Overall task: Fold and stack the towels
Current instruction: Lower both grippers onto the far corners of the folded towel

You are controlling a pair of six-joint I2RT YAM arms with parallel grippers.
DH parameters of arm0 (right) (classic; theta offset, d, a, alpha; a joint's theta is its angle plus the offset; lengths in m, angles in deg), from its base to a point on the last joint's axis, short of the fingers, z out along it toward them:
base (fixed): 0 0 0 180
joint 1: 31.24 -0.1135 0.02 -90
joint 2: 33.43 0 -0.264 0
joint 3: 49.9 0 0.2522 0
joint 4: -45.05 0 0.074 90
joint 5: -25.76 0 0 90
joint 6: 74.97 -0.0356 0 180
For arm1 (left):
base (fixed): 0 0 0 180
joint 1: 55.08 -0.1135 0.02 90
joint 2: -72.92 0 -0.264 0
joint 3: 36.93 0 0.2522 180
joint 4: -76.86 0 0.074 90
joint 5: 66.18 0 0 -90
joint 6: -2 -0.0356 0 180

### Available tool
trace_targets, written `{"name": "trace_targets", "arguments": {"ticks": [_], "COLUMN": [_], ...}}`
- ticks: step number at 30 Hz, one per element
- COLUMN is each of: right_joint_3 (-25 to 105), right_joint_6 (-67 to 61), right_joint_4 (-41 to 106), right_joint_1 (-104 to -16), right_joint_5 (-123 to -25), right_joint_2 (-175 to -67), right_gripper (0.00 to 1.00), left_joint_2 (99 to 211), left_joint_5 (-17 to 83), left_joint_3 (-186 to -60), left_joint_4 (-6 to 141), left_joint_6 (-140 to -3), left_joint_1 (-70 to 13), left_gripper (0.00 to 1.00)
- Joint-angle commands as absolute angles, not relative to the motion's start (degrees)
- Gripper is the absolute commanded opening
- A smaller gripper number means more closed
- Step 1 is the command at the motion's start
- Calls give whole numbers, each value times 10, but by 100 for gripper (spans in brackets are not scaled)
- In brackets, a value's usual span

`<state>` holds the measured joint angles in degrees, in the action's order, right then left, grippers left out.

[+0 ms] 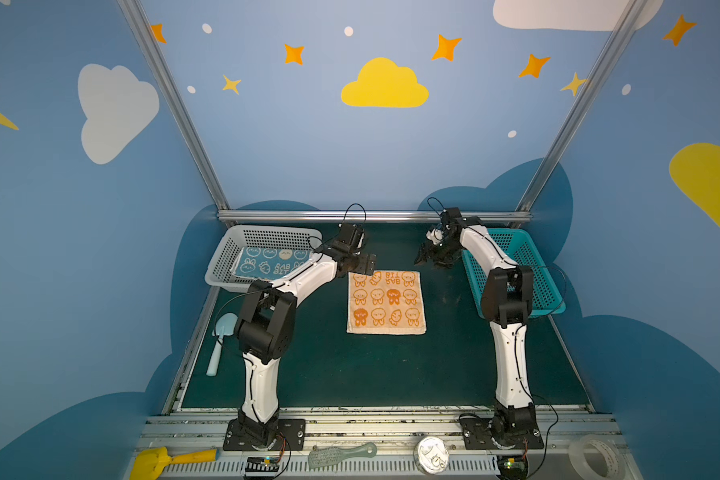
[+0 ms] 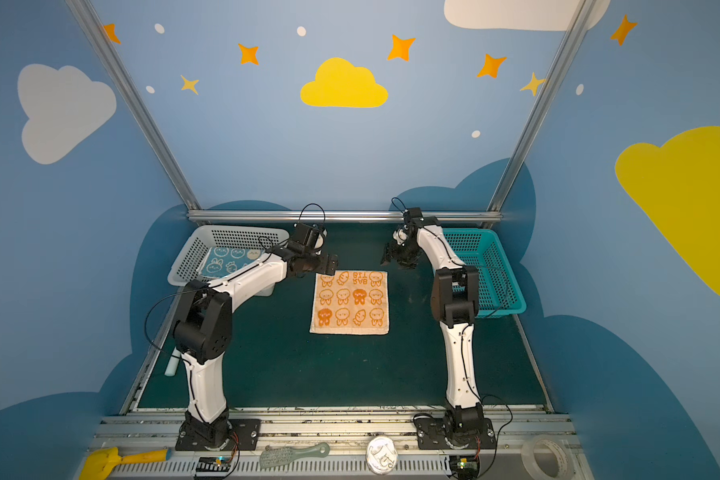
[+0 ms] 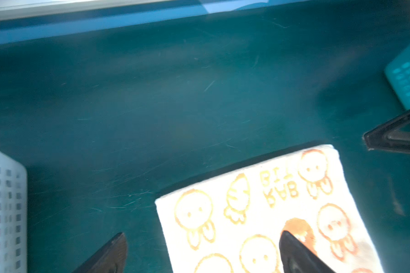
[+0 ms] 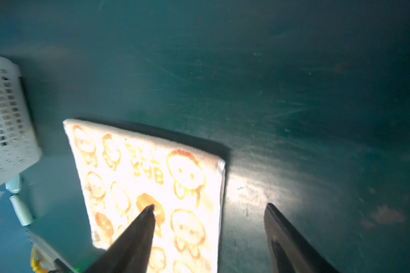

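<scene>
- While the orange towel (image 1: pixel 386 302) lies flat and unfolded on the green mat (image 1: pixel 329 365), both arms hang over its far edge. Step in hand, by my reading: approach for the first fold.
- Left gripper (image 3: pixel 204 243): jaws wide apart, empty, above the far left corner.
- Right gripper (image 4: pixel 210 206): jaws apart, empty, astride the far right corner.
- Blue towel (image 1: pixel 267 266) sits in the white basket (image 1: pixel 225 253).
- Next move calls for: descend, pinch both far corners, carry them together to the near edge, edges aligned.
</scene>
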<state>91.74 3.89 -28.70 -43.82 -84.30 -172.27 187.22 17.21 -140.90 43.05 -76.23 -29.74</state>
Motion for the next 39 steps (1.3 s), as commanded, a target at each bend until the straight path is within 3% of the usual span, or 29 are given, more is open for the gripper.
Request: {"name": "trace_targets", "arguments": {"ticks": [1,11,21,33,39], "right_joint_3": [950,975,990,1003,1004], "right_joint_6": [62,72,79,69,86], "right_joint_4": [-330,-338,-321,-342,-336], "right_joint_1": [-441,-453,-460,-470,-467], "right_joint_5": [-816,-815,-839,-825,-823], "right_joint_2": [-1751,-1792,-1826,-1842,-1839], "right_gripper": [68,52,44,17,0], "left_joint_2": [1873,1890,1890,1916,1997], "left_joint_5": [161,176,183,181,234], "left_joint_3": [-1418,-1439,-1437,-1459,-1557], "left_joint_4": [411,363,343,317,235], "left_joint_6": [-770,-776,-772,-747,-747], "left_joint_1": [-304,-303,-304,-312,-338], "left_gripper": [99,99,99,99,99]}}
